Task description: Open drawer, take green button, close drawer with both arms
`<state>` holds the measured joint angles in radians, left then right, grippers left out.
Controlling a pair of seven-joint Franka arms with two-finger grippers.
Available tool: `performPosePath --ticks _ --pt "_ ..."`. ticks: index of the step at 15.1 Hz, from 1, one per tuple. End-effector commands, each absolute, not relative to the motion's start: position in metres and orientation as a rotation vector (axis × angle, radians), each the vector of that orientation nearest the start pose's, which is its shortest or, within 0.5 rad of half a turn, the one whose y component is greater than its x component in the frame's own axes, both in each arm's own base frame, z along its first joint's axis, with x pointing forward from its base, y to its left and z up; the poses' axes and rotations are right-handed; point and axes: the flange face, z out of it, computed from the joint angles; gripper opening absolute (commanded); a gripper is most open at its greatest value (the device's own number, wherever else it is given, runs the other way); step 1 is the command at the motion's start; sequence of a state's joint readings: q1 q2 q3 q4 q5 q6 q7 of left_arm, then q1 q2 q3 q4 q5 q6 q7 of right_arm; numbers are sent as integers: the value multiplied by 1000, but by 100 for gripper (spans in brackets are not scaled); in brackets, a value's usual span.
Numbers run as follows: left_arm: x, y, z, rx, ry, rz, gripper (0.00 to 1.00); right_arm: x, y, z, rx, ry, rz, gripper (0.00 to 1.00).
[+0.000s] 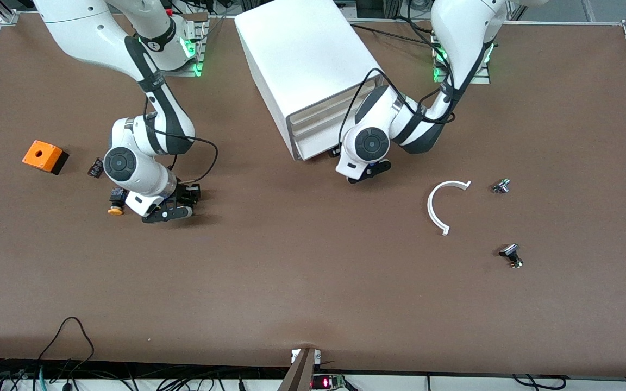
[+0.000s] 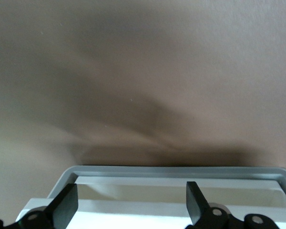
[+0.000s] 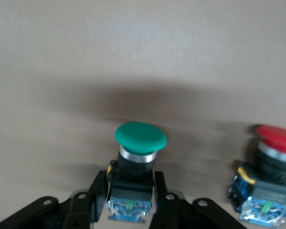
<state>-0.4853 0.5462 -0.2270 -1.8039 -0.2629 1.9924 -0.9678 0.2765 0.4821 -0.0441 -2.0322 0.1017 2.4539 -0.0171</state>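
Observation:
The green-capped button (image 3: 140, 136) sits between the fingers of my right gripper (image 3: 131, 180), which are opening around its black-and-blue body just above the table. In the front view that gripper (image 1: 167, 210) is low over the table toward the right arm's end, and the button is hidden under it. The white cabinet (image 1: 302, 60) stands at the back, its stacked drawers (image 1: 321, 133) looking flush. My left gripper (image 1: 364, 172) hangs at the drawer fronts. In the left wrist view its fingers (image 2: 66, 202) stand wide apart over a white drawer front (image 2: 133, 210) and the grey cabinet frame (image 2: 176, 171).
A red-capped button (image 3: 271, 157) stands beside the green one. A yellow-orange-capped button (image 1: 116, 204), a small black part (image 1: 95, 166) and an orange box (image 1: 45, 156) lie near the right gripper. A white curved piece (image 1: 436, 220) and two small parts (image 1: 501, 186) (image 1: 511, 255) lie toward the left arm's end.

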Motion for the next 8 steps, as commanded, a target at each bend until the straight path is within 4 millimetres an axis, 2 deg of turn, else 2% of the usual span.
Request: performPosePath --ticks 1,4,7,8 --pt "442 -417 239 -2956 -637 804 100 592 137 243 -3077 -279 21 99" --pt "438 -421 239 -2950 -624 823 100 613 133 296 -3082 -198 109 99" --pt "437 -421 236 -2944 -623 831 100 629 137 372 -3072 -198 104 99" --pt "437 -422 236 -2944 -627 840 100 635 129 395 -3080 -197 78 99"
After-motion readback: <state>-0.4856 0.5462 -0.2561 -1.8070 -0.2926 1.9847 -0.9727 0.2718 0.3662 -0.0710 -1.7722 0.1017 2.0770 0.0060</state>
